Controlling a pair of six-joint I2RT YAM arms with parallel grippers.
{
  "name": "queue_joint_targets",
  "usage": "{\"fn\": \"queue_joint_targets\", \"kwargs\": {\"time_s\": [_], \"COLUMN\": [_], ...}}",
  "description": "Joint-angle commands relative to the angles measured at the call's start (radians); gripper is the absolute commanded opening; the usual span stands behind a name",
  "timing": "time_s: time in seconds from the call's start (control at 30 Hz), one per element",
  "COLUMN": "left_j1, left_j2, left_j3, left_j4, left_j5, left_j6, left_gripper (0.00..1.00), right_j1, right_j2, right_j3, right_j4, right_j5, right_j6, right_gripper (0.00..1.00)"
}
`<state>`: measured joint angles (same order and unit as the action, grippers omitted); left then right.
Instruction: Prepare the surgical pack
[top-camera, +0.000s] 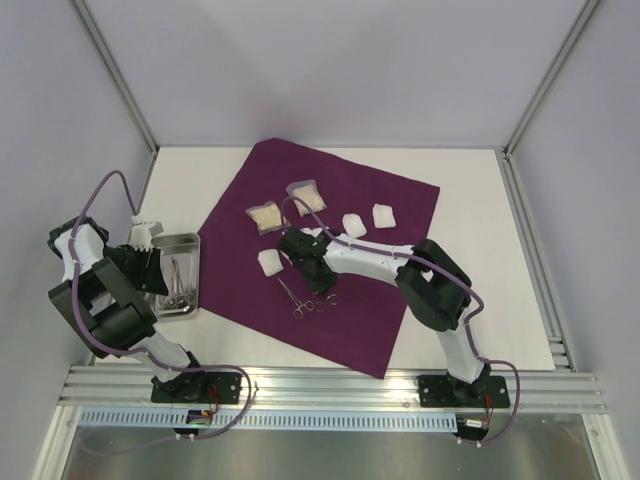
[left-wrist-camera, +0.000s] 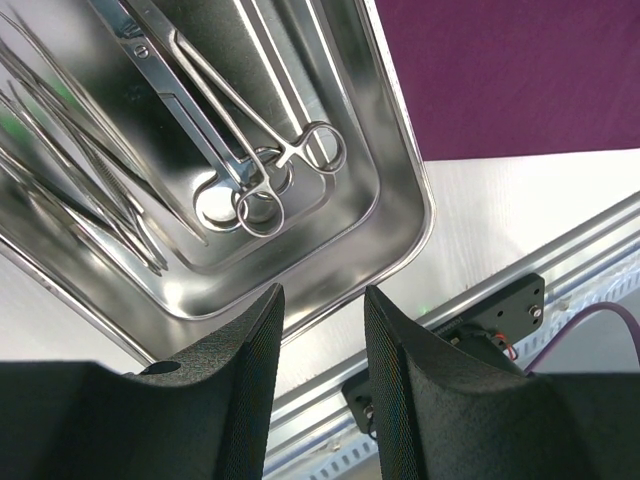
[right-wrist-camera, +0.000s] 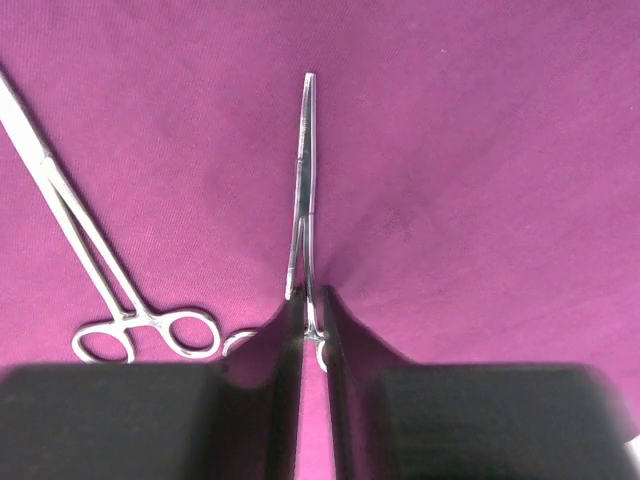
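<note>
Over the deep plum-purple fabric drape (top-camera: 340, 170), spread flat as a large square sheet on the white table (top-camera: 470, 250), the right gripper (right-wrist-camera: 308, 300) is clamped on slender steel forceps (right-wrist-camera: 305, 180). A second pair of steel forceps (right-wrist-camera: 80, 220) lies on the drape just beside it. Left of the drape, the left gripper (left-wrist-camera: 322, 300) hangs with jaws apart and empty above a rectangular stainless-steel tray (left-wrist-camera: 405, 170) of instruments.

top view overhead, far; wrist views close, downward; left shares tray (top-camera: 176, 238), right drape (top-camera: 385, 300).
</note>
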<state>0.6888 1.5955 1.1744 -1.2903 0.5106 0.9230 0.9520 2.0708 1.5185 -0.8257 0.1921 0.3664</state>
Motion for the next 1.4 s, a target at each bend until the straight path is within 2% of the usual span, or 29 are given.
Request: {"fn": "queue_joint_targets", "kwargs": {"time_s": [0.0,0.03,0.07,0.23,0.4,0.73,0.87,1.0,1.1,1.13,1.27,1.37], "left_j1": [-0.003,-0.003,-0.003,-0.003,-0.018,-0.12,-0.23,-0.444,-0.556,-0.633,-0.803,-0.879], "left_j2": [-0.028,-0.029,-0.035,-0.046,-0.084,-0.173,-0.235,-0.285,-0.299,-0.301,-0.318,-0.312], "left_j3": [-0.004,-0.002,-0.002,0.011,0.027,0.05,0.073,0.077,0.108,0.116,0.134,0.123], "left_j4": [-0.01,-0.014,-0.02,-0.044,-0.084,-0.19,-0.233,-0.207,-0.184,-0.155,-0.015,0.092], "left_j5": [0.017,0.017,0.02,0.037,0.069,0.135,0.195,0.227,0.282,0.295,0.298,0.295], "left_j6": [0.019,0.019,0.019,0.028,0.028,0.036,0.004,-0.084,-0.166,-0.226,-0.363,-0.418], "left_gripper": [0.47,0.47,0.46,0.45,0.45,0.45,0.48,0.53,0.56,0.57,0.57,0.6], "right_j1": [-0.007,-0.007,-0.007,-0.006,-0.009,-0.007,-0.004,0.014,0.034,0.037,0.054,0.056], "right_j2": [0.044,0.045,0.04,-0.011,-0.132,-0.299,-0.343,-0.354,-0.344,-0.341,-0.337,-0.356], "right_j3": [-0.032,-0.037,-0.052,-0.087,-0.124,-0.129,-0.095,-0.049,0.003,0.015,0.054,0.045], "right_j4": [0.043,0.049,0.054,0.082,0.131,0.149,0.189,0.232,0.241,0.243,0.258,0.295], "right_j5": [-0.008,-0.003,0.003,0.026,0.079,0.204,0.211,0.247,0.253,0.253,0.245,0.216], "right_j6": [0.005,0.009,0.015,0.039,0.071,0.104,0.147,0.167,0.174,0.178,0.195,0.224], "right_gripper": [0.06,0.01,0.01,0.01,0.0,0.01,0.0,0.01,0.0,0.0,0.01,0.0]}}
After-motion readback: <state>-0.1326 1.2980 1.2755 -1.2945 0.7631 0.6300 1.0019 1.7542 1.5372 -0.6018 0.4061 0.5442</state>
